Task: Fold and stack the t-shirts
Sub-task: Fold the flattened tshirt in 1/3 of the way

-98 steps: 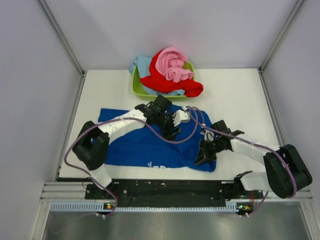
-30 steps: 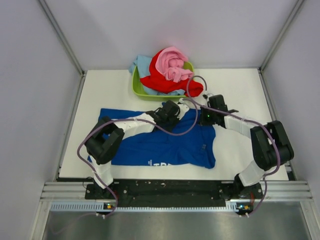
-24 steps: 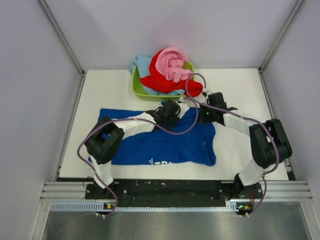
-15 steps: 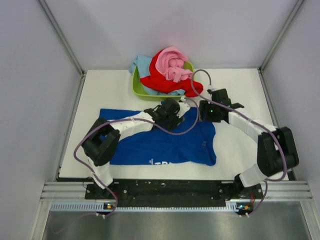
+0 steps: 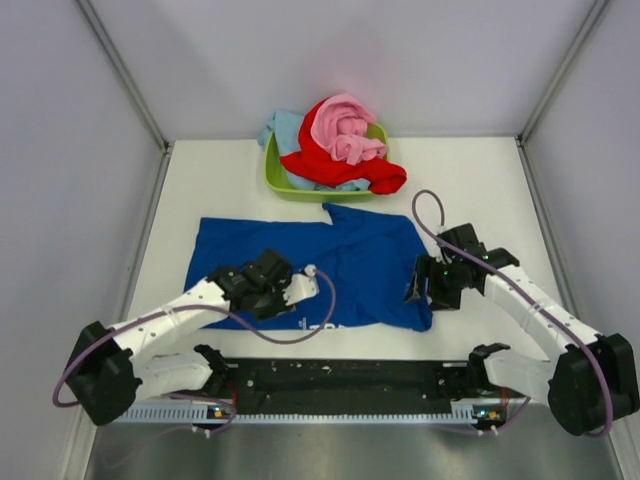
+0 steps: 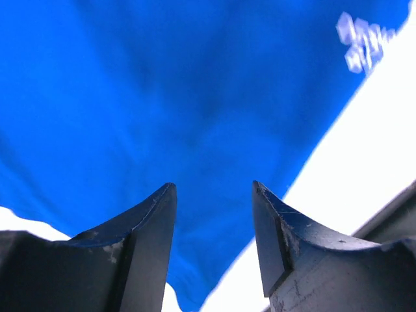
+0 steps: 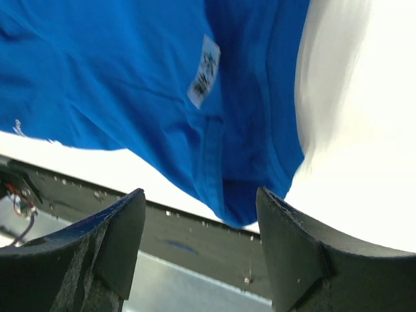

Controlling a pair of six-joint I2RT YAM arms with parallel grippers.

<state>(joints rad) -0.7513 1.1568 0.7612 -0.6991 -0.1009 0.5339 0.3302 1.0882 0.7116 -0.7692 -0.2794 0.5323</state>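
Hovering over the near left part of the royal blue t-shirt, spread flat on the table, with the left gripper parted and empty. Behind, heaped in the lime green tub: light blue t-shirt, red t-shirt, pink t-shirt. Poised above the blue shirt's near right corner with the right gripper wide, holding nothing.

left arm, right arm: white links, black joints | cables: purple, looping along each arm | fingers: black, tapered, scuffed

lime green tub, white table
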